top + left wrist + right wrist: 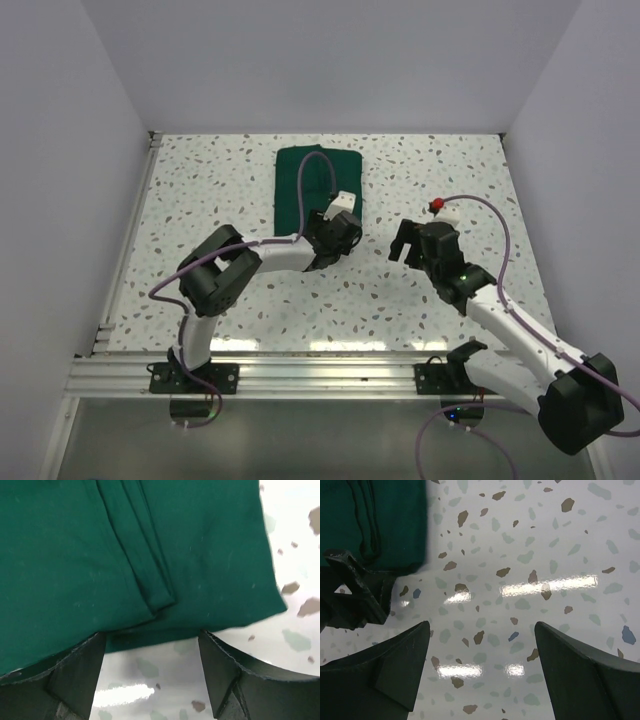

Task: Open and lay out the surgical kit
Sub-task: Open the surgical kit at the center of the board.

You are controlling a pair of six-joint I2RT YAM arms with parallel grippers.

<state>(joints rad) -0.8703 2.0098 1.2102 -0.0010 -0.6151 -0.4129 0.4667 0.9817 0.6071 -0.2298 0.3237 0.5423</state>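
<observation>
Two spread left fingers (65,680) at edge of green wrap (75,555)

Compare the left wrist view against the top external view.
Left wrist only: a narrow folded strip running down the green cloth wrap, and the open left gripper at its near edge. Top external only: the right gripper, apart from the wrap, and the bundle's whole outline. Both: the folded wrap on the speckled table.

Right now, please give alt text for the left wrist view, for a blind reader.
A folded dark green cloth fills most of the view, a narrow pleat running down its middle. The left gripper is open at the cloth's near edge, gripping nothing; speckled table shows beside it.
</observation>
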